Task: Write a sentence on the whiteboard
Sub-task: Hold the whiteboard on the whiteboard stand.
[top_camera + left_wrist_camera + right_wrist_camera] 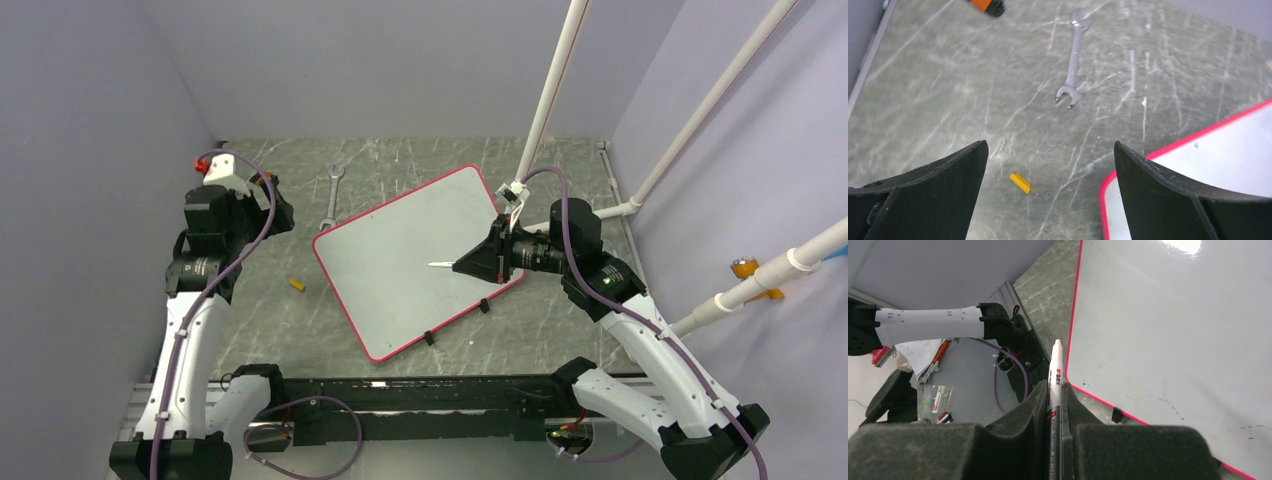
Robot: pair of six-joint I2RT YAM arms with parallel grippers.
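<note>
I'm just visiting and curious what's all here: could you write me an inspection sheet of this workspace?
Surface: grey marbled table, scratched.
Job's things: whiteboard lies flat, askew, no writing seen; marker pointing over it.
Clutter: wrench and small yellow piece left of the board.
Grippers: left gripper open, empty; right gripper shut on the marker.
Cables: purple cable along each arm.
Surroundings: grey walls, white pipes at right.

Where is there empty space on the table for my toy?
The widest bare patch is near the front, between the yellow piece, the whiteboard and the black rail. Another runs along the back wall, beyond the wrench. The right side is crowded: the right gripper holds the marker over the board.
</note>
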